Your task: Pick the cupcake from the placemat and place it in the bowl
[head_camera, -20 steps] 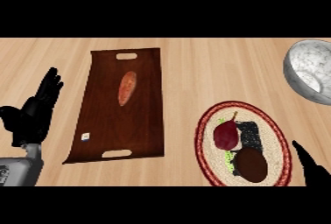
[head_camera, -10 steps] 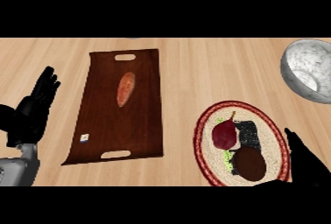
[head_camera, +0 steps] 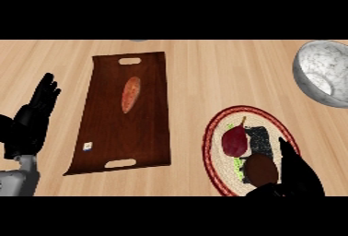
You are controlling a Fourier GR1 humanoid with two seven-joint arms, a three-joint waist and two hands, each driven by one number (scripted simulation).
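Observation:
A round woven placemat [head_camera: 219, 131] with a red rim lies at the lower right. On it sit a dark brown cupcake [head_camera: 262, 168], a dark red pear-shaped fruit [head_camera: 235, 140] and a black block [head_camera: 258, 139]. My right hand [head_camera: 296, 175] rises from the lower edge just right of the cupcake, fingers straight, its thumb side by the cupcake's front. The marbled white bowl [head_camera: 325, 71] stands at the upper right, partly cut off by the view's edge. My left hand [head_camera: 31, 122] rests open at the far left, fingers up.
A dark wooden tray [head_camera: 125, 117] with two cut-out handles lies left of centre. It holds an orange-red elongated food item [head_camera: 130, 94] and a small white tag [head_camera: 88, 146]. Bare wooden counter separates the placemat from the bowl.
My right hand has come up and leftward from the lower right corner to beside the cupcake. The left hand has shifted slightly left.

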